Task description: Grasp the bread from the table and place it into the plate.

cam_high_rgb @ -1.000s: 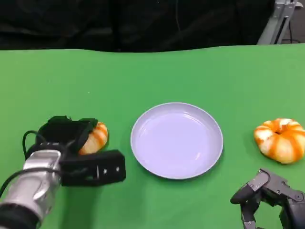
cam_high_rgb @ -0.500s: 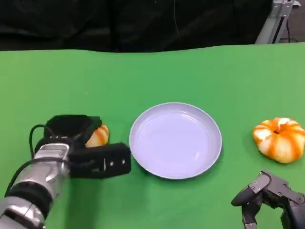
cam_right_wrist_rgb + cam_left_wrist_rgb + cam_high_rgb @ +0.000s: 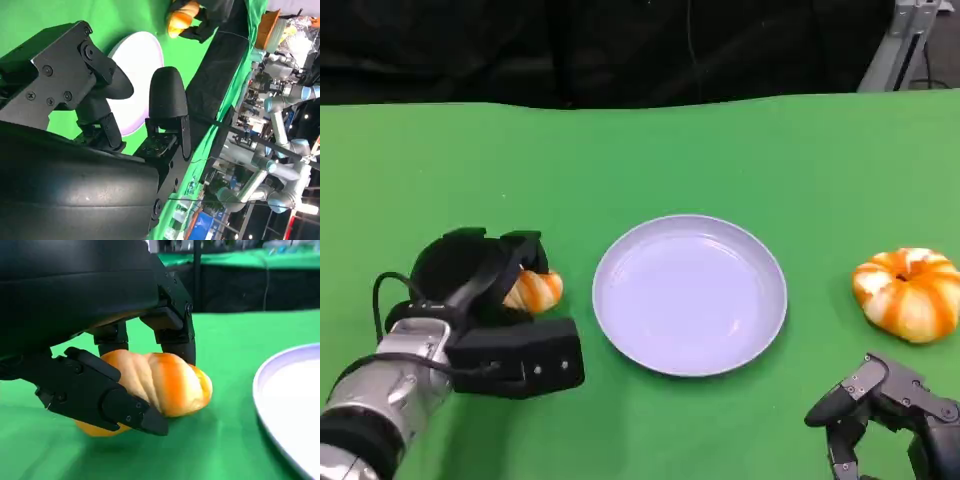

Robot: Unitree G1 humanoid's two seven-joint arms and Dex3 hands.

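Fingers [image 3: 107, 405] of left hand [image 3: 485, 290] wrapped round striped orange bread roll [image 3: 160, 385], pinching it from both sides; roll appears just off the green table [image 3: 650, 160] in left wrist view, shadow beneath. Seen from head view as orange patch [image 3: 535, 292] poking out past black fingers, just left of plate, not touching it. Right hand [image 3: 885, 405] at lower right of table, fingers [image 3: 167, 107] curled loosely with nothing in them, gaps between them, held up off the table near table edge.

Around: lilac round plate [image 3: 690, 295] at table centre, bare inside, between left hand and second bread. Second bread, round orange-and-white striped bun [image 3: 908, 293], right of plate, well apart from it, just beyond right hand. Nothing lying between held roll and plate rim. Black backdrop [image 3: 570, 50] behind table's far edge; grey metal frame [image 3: 900, 45] at upper right corner. Right wrist view: more robot arms [image 3: 280, 145] and clutter well off beyond table, too small to tell.

Counts: two breads, one plate, two hands.
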